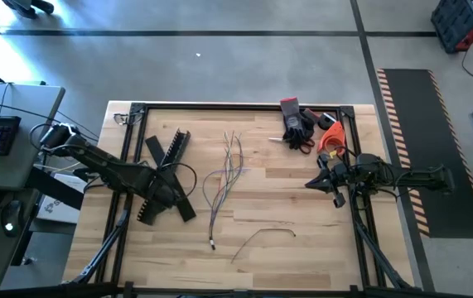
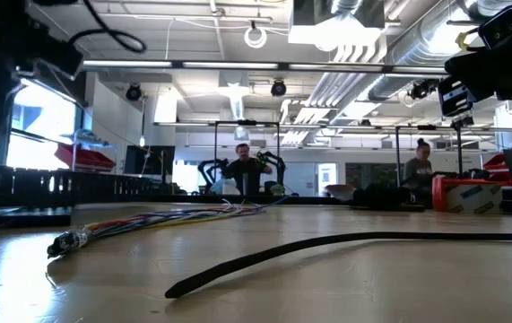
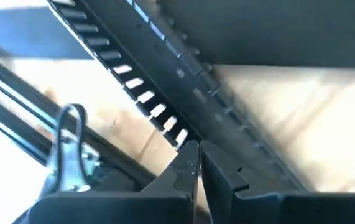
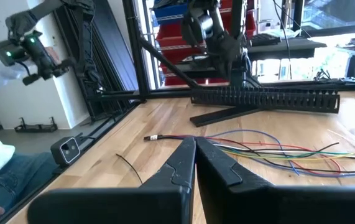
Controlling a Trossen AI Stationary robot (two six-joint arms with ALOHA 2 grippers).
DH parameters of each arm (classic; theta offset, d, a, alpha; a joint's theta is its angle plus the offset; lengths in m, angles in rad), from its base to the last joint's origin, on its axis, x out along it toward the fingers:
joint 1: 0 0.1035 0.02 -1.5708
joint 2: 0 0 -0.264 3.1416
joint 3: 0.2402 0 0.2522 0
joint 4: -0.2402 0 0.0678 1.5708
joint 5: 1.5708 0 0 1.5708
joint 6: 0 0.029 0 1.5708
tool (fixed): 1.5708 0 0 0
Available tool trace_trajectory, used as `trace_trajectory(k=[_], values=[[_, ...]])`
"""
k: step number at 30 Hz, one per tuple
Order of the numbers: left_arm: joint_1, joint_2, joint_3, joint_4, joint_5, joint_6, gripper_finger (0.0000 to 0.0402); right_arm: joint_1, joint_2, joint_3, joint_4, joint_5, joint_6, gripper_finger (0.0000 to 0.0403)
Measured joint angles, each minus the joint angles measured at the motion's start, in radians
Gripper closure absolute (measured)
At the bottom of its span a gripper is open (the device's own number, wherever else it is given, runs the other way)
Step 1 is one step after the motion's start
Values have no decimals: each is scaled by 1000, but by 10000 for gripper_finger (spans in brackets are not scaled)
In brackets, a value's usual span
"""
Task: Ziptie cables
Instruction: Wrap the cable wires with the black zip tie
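Table (image 1: 302, 248): a pale wooden top inside a black metal frame is seen from above, with both arms reaching over it from opposite sides.
Left arm: it is stretched in from the table's left edge, and its gripper (image 1: 163, 195) is placed over the black bars on the left part of the top.
Right arm: it is held above the table's right edge, with its gripper (image 1: 312, 184) pointed toward the middle and kept well apart from the wires.
Black bars (image 1: 166, 152): two long rigid pieces, one with comb-like slotted edges and one flat and plain, are laid crossed over one another on the left part of the table; one slotted edge (image 3: 133, 87) is shown just ahead of the left fingertips.
Cables (image 1: 226, 178): a loose bundle of thin coloured wires is spread out near the middle of the table, fanned apart at the far end and gathered toward a small plug (image 2: 67, 242) at the near end; they are touched by neither gripper.
Glove and tools (image 1: 301, 124): a dark glove and red and orange items are piled at the far right corner.
Black strip (image 1: 263, 236): a single thin curved strip is laid alone on the near part of the table, beside the cables.
Left fingers (image 3: 186, 165): they are pressed together, tip to tip, with nothing seen between them.
Right fingers (image 4: 180, 165): they are pressed together and nothing is held.
People: two figures are seen far back in the room.
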Motion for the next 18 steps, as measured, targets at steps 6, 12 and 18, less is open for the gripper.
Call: trace_trajectory(k=[6, 12, 18], values=[[-1, -1, 98, 212, -107, 294, 401, 0, 0, 0, 0, 0, 0, 402], [0, 71, 99, 718, -60, 746, 371, 0, 0, 0, 0, 0, 0, 402], [20, 233, 101, 981, 138, 936, 292, 0, 0, 0, 0, 0, 0, 402]])
